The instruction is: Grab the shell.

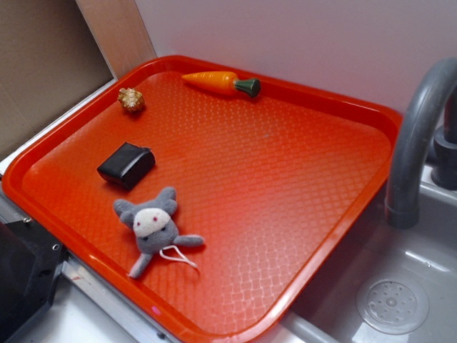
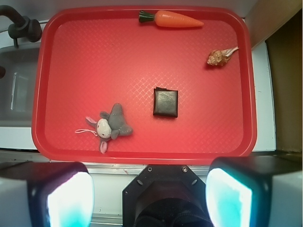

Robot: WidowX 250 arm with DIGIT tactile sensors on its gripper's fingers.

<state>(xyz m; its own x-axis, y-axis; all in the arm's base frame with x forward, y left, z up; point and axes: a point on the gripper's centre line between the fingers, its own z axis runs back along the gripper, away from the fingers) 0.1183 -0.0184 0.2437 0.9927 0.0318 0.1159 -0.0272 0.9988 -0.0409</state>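
The shell (image 1: 131, 99) is a small knobbly tan-golden piece lying on the red tray (image 1: 300, 179) near its far left corner. From the wrist camera the shell (image 2: 218, 57) lies at the tray's (image 2: 75, 61) upper right, its thin tip pointing right. My gripper (image 2: 149, 196) hangs high above the tray's near edge, well back from the shell. The two fingers (image 2: 68, 198) stand wide apart with nothing between them. The arm does not show in the exterior view.
An orange carrot (image 1: 220, 82) lies along the tray's far rim. A black block (image 1: 126, 165) sits between the shell and a grey stuffed bunny (image 1: 154, 227). A grey faucet (image 1: 414, 136) and sink (image 1: 400, 300) stand to the right, a board wall (image 1: 43, 64) at left.
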